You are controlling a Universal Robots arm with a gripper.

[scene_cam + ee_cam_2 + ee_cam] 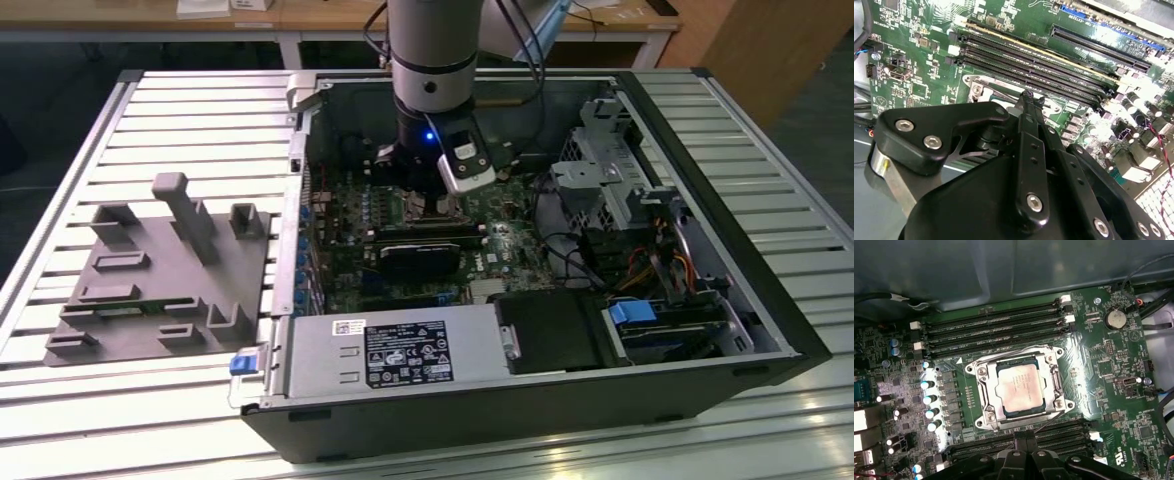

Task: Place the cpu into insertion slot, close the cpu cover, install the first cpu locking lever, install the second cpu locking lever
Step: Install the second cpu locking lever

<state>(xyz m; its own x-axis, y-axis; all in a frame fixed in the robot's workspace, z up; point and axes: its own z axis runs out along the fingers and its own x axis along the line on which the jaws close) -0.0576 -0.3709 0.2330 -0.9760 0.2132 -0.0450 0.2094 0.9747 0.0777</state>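
Gripper pinched shut on nothing, poised just beside the cover; cpu sits flat in the slot, framed by that cover, dead ahead at the gripper's twelve o'clock

Power supply label illegible

Silver-grey cpu; silvery cpu cover; green motherboard; long black memory slots
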